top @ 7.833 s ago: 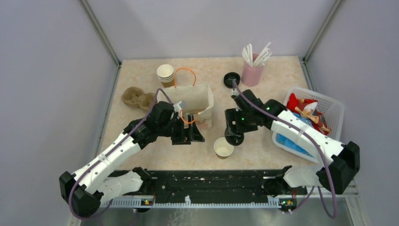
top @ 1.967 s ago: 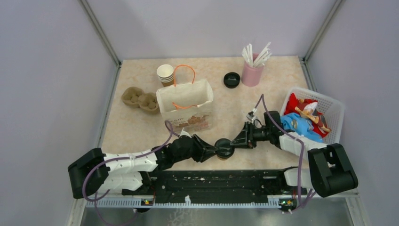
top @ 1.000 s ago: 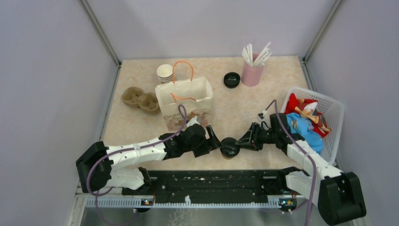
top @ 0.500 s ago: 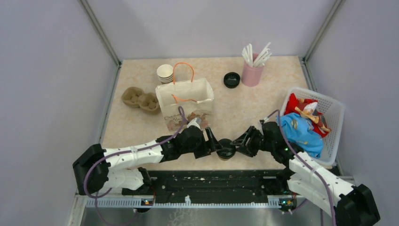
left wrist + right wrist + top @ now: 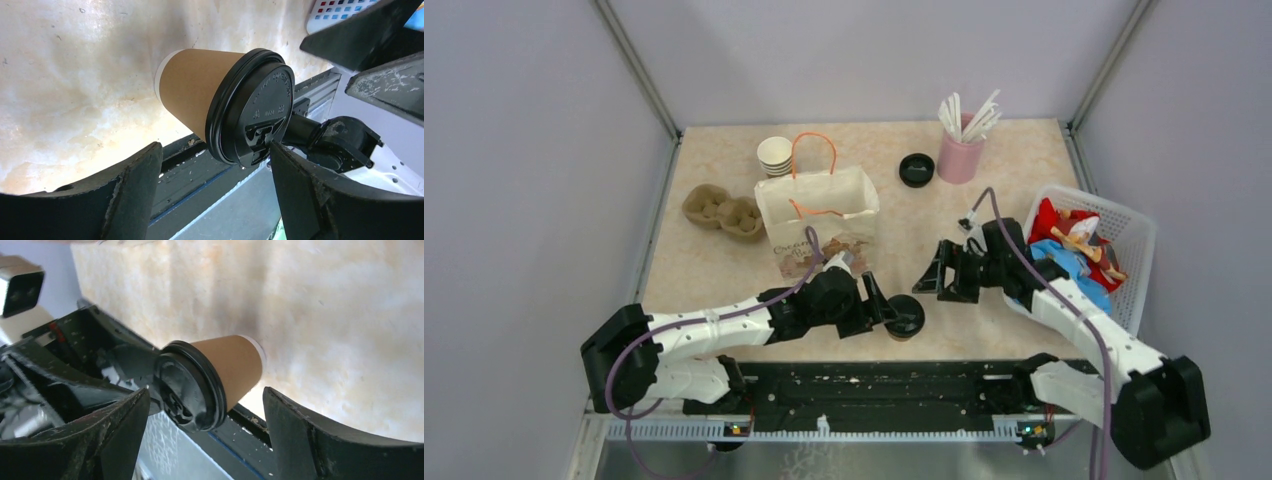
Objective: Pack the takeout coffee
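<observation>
The takeout coffee (image 5: 906, 317), a brown paper cup with a black lid, stands upright near the table's front edge. It also shows in the left wrist view (image 5: 225, 110) and the right wrist view (image 5: 215, 375). My left gripper (image 5: 890, 312) is open at the cup's left side. In its wrist view (image 5: 214, 150) the lid lies between the fingertips, one finger close to the rim and the other apart. My right gripper (image 5: 932, 280) is open and empty, up and to the right of the cup, which lies ahead of its jaws (image 5: 206, 394). The open paper bag (image 5: 819, 215) stands behind.
A stack of lidless cups (image 5: 775, 155) and a pulp cup carrier (image 5: 720, 208) sit left of the bag. A loose black lid (image 5: 916, 169) and a pink straw holder (image 5: 961, 155) are at the back. A white basket (image 5: 1129, 230) of snacks is at the right.
My right gripper has pulled back from the cup. My left gripper stays at the cup, which has kept its place.
</observation>
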Available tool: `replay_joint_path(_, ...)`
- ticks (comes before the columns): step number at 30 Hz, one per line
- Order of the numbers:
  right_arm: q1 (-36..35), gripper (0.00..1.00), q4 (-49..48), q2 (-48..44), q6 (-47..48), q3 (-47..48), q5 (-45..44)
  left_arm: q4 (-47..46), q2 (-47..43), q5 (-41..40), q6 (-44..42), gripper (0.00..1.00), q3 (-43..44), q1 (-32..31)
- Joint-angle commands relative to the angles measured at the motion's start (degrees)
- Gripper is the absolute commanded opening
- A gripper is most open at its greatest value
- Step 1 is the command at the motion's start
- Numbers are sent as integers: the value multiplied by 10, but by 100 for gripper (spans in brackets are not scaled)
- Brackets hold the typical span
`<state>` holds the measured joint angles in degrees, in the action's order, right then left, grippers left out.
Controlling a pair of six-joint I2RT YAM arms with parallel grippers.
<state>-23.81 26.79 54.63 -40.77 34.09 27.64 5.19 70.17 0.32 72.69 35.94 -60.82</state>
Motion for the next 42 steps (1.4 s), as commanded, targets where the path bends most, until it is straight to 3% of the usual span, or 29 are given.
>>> replay_joint_path(1,28,78,8,113,228,79,203,-20,-6,21,-6,82,2,1)
replay_joint_path(4,28,74,-19,172,228,110,276,-14,-1,20,-3,74,3,3)
replay_joint_path(9,28,72,-32,220,248,121,334,-21,6,23,-2,68,-3,4)
replay_joint_path(19,28,54,-30,285,247,139,300,-18,23,29,0,58,-3,10)
replay_joint_path(29,27,57,-53,322,246,146,289,-20,24,34,1,55,-11,16)
replay_joint_path(42,9,53,-77,349,238,142,280,-16,26,37,-2,54,-14,22)
